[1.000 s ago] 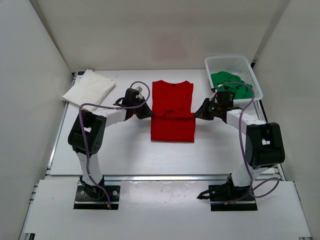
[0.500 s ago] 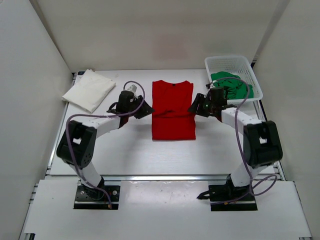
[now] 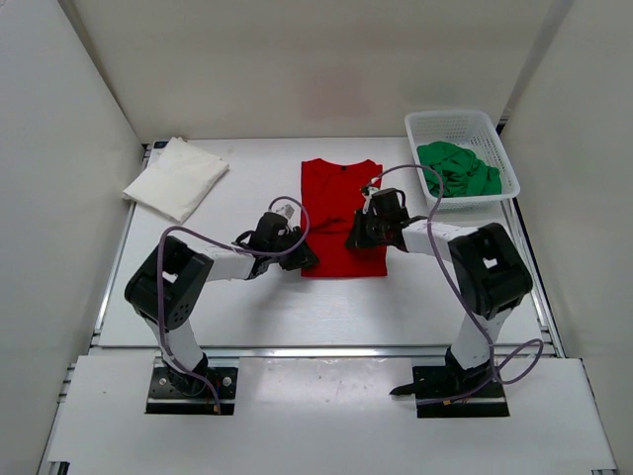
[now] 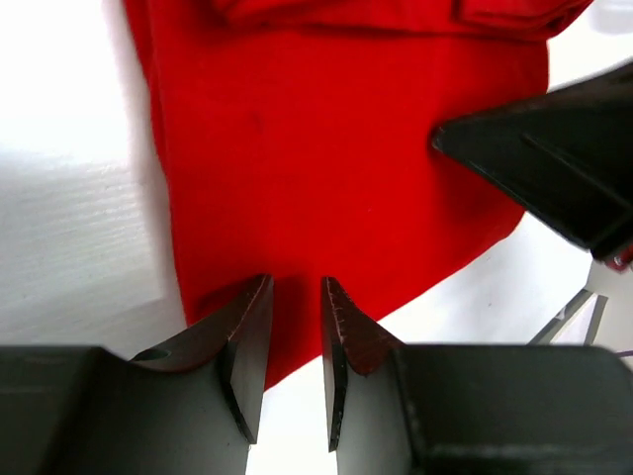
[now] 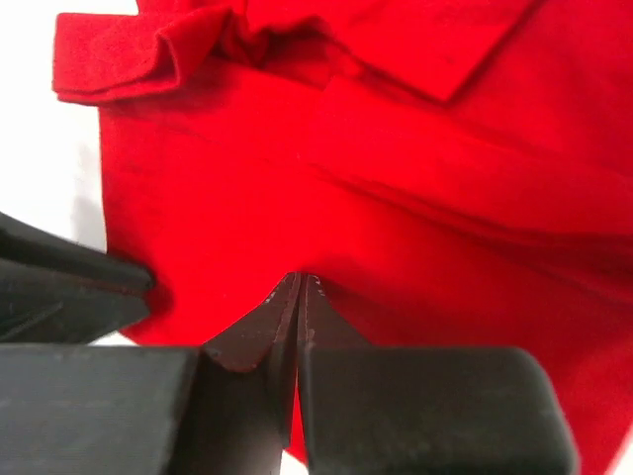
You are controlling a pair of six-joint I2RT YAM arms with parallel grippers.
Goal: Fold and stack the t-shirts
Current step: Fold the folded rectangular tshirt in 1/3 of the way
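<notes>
At the middle of the white desk (image 3: 247,317) the red t-shirt (image 3: 341,188) lies flat, its soft cloth folded into a long rectangle. At the upper left the white t-shirt (image 3: 176,178) sits folded. At the upper right a white plastic lattice basket (image 3: 460,124) holds the crumpled green t-shirt (image 3: 457,170). The left hand (image 4: 294,297) hovers at the red shirt's lower edge, fingers slightly apart and gripping nothing. The right hand (image 5: 299,287) is closed tight over the red cloth; I cannot tell whether it pinches any.

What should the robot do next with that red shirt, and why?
Probably close the left fingers on the near hem of the red t-shirt. They stand slightly apart over that edge, while the right fingers are shut over the middle of the shirt, so both could then fold it.
</notes>
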